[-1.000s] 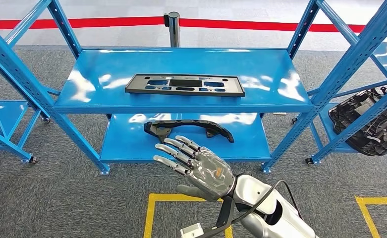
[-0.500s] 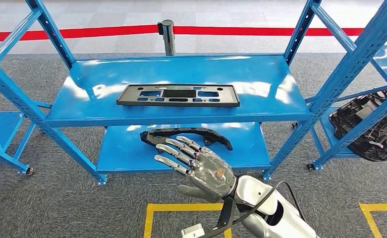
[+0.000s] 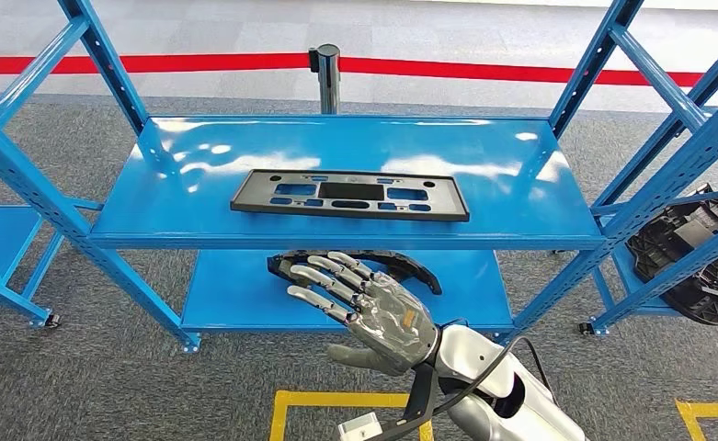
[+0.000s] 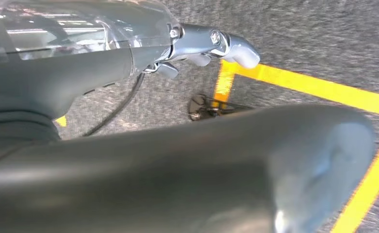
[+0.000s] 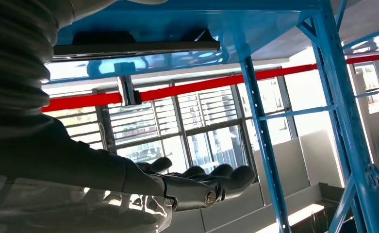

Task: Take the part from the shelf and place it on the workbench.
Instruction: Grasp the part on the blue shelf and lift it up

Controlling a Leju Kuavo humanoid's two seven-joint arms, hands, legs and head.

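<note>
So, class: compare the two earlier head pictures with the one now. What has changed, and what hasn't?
The whole picture has shifted, so the camera moved, not the things. Nothing was taken hold of or let go. The right hand is still raised with fingers spread, holding nothing, in front of the shelf. The flat panel stays on the upper level and the curved part on the lower one.

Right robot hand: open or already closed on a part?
Open. The right robot hand has its fingers spread and holds nothing, in front of the curved black part on the lower shelf.
</note>
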